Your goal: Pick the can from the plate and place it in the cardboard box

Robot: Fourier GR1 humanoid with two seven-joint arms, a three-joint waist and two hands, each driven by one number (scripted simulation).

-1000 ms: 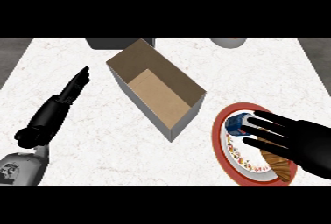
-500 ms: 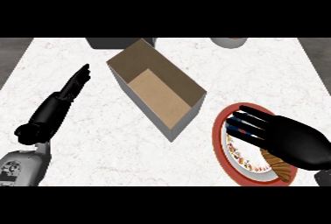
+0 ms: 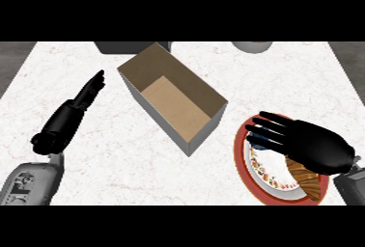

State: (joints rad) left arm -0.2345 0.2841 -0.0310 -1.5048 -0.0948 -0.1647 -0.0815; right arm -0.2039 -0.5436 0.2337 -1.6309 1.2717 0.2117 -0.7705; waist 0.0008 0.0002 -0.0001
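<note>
The left hand (image 3: 68, 118) lies near the left edge of the surface (image 3: 121, 164), its fingers (image 3: 91, 89) straight and held together, pointing toward the far edge. Its grey left forearm (image 3: 28, 185) enters at the near left corner. The right hand (image 3: 314, 144) hangs by the right edge, back upward, its fingers (image 3: 267, 128) spread and nearly straight, pointing left. The grey right forearm (image 3: 354, 185) shows only at the near right corner.

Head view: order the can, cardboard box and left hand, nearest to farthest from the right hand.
1. Can, beneath the right hand, on the plate.
2. Cardboard box, mid-counter, to the left.
3. Left hand, far left, open.
</note>
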